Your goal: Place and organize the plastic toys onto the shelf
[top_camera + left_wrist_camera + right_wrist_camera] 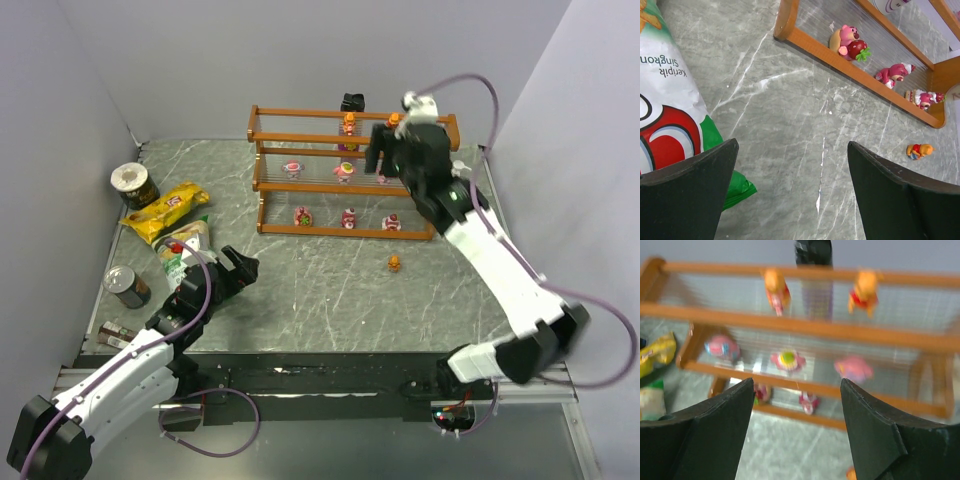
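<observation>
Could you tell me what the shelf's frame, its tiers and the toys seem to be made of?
The frame looks like wood: orange-brown, smooth satin sheen. The tiers seem clear plastic slats, streaky and see-through. The toys look like glossy moulded plastic in bright solid colours.

shelf is smooth orange-brown wood framing clear slatted plastic, toys glossy plastic, surface marbled grey with slight sheen, chip bag crinkly and shiny.
</observation>
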Available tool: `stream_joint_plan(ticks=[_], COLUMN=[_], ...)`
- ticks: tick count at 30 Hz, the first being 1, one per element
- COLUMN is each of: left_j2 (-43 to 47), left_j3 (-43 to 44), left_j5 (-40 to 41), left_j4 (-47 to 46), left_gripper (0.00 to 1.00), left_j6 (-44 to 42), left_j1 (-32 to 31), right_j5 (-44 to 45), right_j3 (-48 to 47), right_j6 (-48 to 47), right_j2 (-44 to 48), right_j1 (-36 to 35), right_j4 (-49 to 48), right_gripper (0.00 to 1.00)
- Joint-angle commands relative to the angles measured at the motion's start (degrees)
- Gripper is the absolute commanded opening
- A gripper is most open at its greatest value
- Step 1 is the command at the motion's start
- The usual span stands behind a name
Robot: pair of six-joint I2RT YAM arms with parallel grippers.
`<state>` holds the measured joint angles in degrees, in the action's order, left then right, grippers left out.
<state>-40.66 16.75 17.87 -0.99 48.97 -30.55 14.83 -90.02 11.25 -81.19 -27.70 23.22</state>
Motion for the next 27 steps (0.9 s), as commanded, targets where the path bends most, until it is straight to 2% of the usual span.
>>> stream_joint_plan(ticks=[1, 7, 11, 15, 27], left_j2=[0.68, -0.2, -0.47, -0.55, 0.15], left_j3=[2.06, 2.06, 2.14, 2.05, 1.97], left_j5=[-0.2, -0.73, -0.73, -1.08, -0.47], left_j4=[-0.85, -1.38, -1.29, -1.73, -1.2], left_gripper=[0.96, 0.96, 0.96, 0.96, 0.96], left_j6=[-0.63, -0.63, -0.63, -0.63, -0.63], left_j1=[0.13, 0.13, 0.13, 0.13, 0.13], right_j5=[1.16, 2.74, 6.6, 5.39, 4.95], right_j3=[14.14, 29.88, 39.11, 47.02, 48.62], right_j6=[3.16, 7.56, 10.89, 12.57, 14.77], right_j2=[10.23, 15.44, 16.32, 14.23, 0.08], right_j1=[0.37, 0.37, 0.46, 0.46, 2.39], right_j4=[-5.82, -5.47, -7.49, -11.44, -17.94], right_gripper=[0.77, 0.77, 0.77, 0.77, 0.77])
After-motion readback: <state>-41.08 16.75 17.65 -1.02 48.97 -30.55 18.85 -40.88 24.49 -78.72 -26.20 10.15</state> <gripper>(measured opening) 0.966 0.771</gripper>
